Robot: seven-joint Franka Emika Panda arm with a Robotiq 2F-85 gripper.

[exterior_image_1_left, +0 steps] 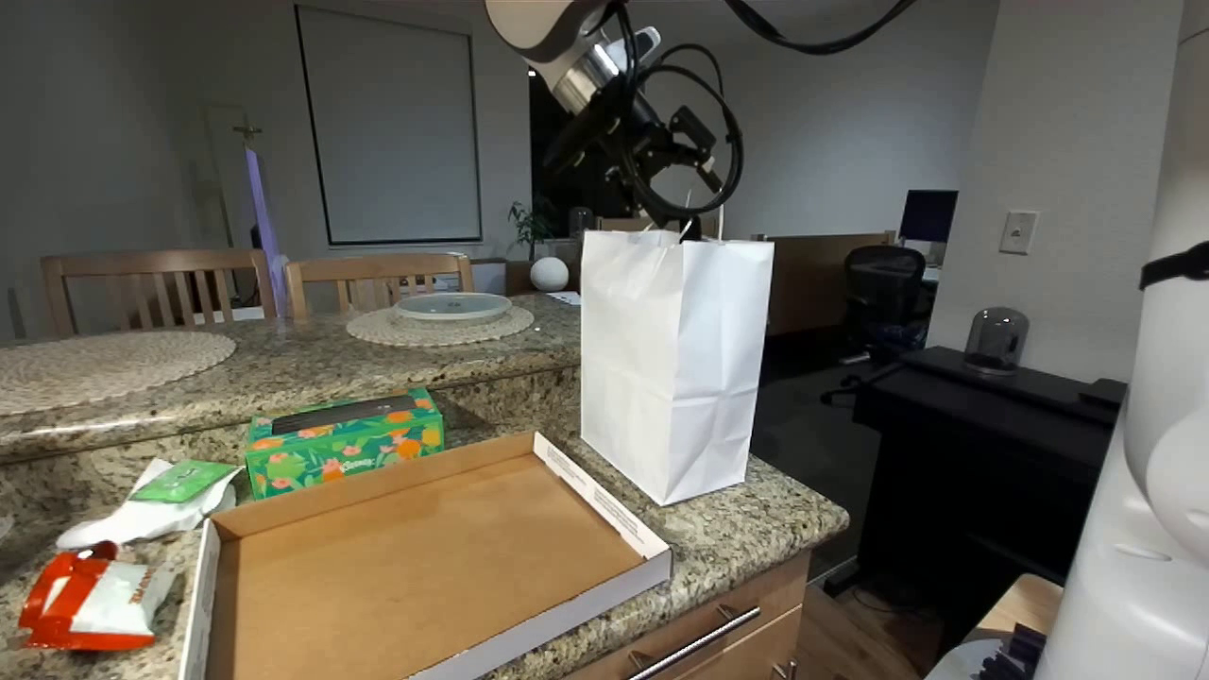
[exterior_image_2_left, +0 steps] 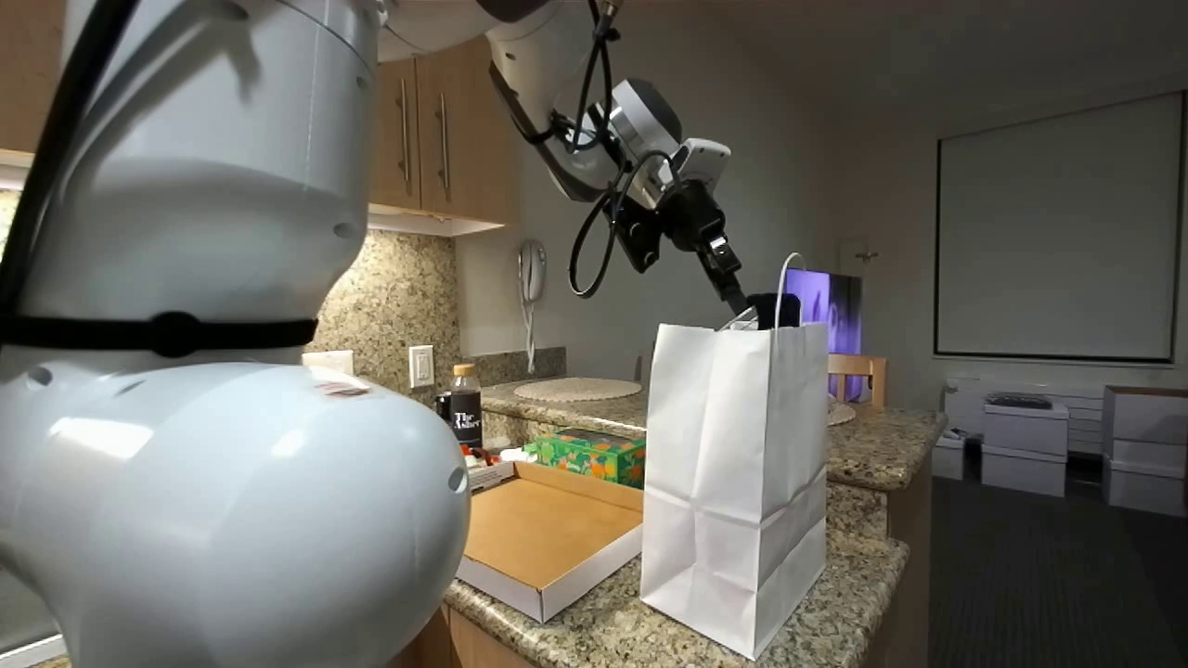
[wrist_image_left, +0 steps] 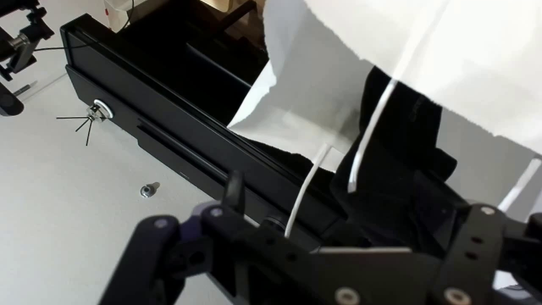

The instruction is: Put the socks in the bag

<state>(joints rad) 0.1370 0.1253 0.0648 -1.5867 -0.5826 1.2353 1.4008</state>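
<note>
**I had the fingers (wrist_image_left: pixel 234 192) spread wide over the bag (exterior_image_1_left: pixel 628 359), a black sock (wrist_image_left: pixel 394 161) in its mouth**

The fingers slanted down to the bag's mouth, standing well apart from each other. In the wrist view I saw the black sock right up against one finger, with a gap between it and the opposite one; whether it hung from that finger or merely lay there, I could not tell. From there it ran down between the bag's walls, partly inside. In an exterior view the black sock (exterior_image_2_left: pixel 790 310) poked above the rim, just beside the fingertips. I could not make out whether it was a single sock or more.

The bag stood upright on the counter (exterior_image_1_left: pixel 784 515), below the fingers. One of its white handles (wrist_image_left: pixel 354 178) crossed in front of the sock, and another white strand (wrist_image_left: pixel 305 184) showed between the fingers.

Lower than the fingers and just beside the bag lay the cardboard tray (exterior_image_1_left: pixel 425 567). Farther from the fingers, past the tray, were the tissue box (exterior_image_1_left: pixel 349 444), the green packet (exterior_image_1_left: pixel 186 481) and the red-and-white packet (exterior_image_1_left: pixel 94 600). A dark bottle (exterior_image_2_left: pixel 466 413) showed in an exterior view, well apart from the fingers.
</note>
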